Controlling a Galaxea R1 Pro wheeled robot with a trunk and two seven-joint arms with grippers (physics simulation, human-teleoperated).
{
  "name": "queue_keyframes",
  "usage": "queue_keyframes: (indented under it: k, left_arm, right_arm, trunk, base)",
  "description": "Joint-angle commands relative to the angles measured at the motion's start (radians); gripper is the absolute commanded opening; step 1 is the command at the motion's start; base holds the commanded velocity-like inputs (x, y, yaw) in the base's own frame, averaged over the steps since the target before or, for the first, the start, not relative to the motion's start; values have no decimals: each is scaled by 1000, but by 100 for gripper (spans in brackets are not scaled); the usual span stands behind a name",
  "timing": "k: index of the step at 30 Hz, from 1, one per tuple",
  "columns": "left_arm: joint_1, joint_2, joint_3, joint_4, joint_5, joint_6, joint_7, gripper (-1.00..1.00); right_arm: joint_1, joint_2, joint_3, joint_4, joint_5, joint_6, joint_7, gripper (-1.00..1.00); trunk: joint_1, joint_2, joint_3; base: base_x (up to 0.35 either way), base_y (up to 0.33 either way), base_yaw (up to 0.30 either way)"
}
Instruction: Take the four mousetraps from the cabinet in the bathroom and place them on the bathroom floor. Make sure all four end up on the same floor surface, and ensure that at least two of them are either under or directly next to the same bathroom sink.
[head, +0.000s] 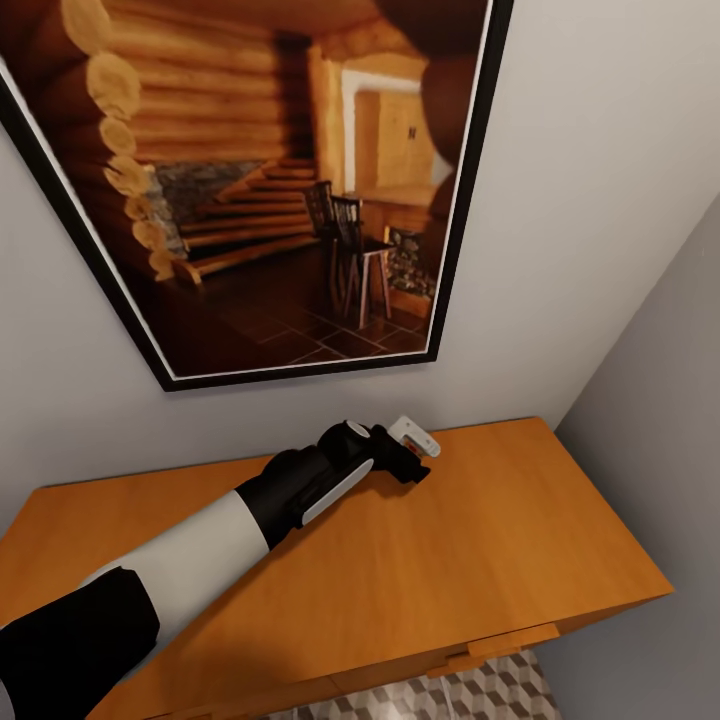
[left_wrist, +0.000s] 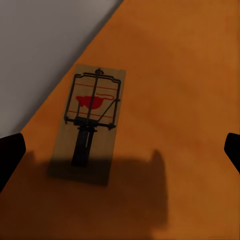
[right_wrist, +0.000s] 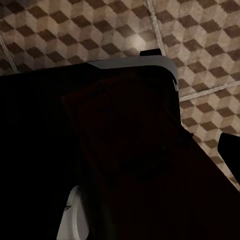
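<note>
One mousetrap (left_wrist: 92, 120), a small brown board with dark wire and a red mark, lies flat on the cabinet top (left_wrist: 185, 65) close to the grey wall. My left gripper (left_wrist: 120, 150) hovers over it, open, with the dark fingertips (left_wrist: 10, 152) far apart and the trap nearer one of them. In the head view the left gripper (head: 410, 462) reaches over the orange-brown cabinet (head: 500, 560) near the wall, covering the trap. My right gripper (right_wrist: 125, 150) hangs low over the cube-pattern bathroom floor (right_wrist: 200, 40), with one fingertip (right_wrist: 231, 152) showing and nothing held.
A large black-framed picture of a log cabin (head: 270, 180) hangs on the wall above the cabinet. A grey side wall (head: 660, 400) closes in the cabinet's right end. Drawer handles (head: 490, 650) and a strip of tiled floor (head: 450, 695) show below. My own dark body (right_wrist: 90, 160) sits beside the right gripper.
</note>
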Motion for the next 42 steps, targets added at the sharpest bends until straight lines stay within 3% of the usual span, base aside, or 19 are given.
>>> queue_keyframes:
  k: [1,22,42]
  left_arm:
    - [-1,0,0,-1,-7,4,-6,100]
    - [-1,6,-4,-15,-14,4,-12,100]
    - [-1,29,-7,-57,-14,2,-12,100]
  right_arm:
    - [-1,0,6,2,-11,-5,5,-100]
    - [-1,0,6,2,-11,-5,5,-100]
    - [-1,0,6,2,-11,-5,5,-100]
  trunk:
    - [1,-2,-2]
    - [1,-2,-20]
    - [1,-2,-37]
  base:
    - [0,0,0]
    - [0,0,0]
    - [0,0,0]
